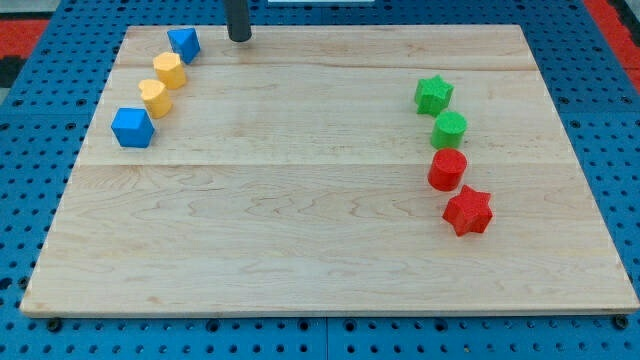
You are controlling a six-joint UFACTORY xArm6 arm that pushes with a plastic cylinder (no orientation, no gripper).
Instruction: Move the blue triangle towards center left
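Note:
The blue triangle (184, 43) lies near the view's top left of the wooden board (320, 250). My tip (239, 38) rests on the board just to the right of the blue triangle, a small gap apart. Below and left of the triangle run a yellow hexagon-like block (169, 70), a yellow heart-like block (153, 97) and a blue cube (132, 127), in a diagonal line.
At the view's right stand a green star (433, 95), a green round block (449, 129), a red round block (447, 170) and a red star (467, 210) in a column. A blue pegboard (40, 200) surrounds the board.

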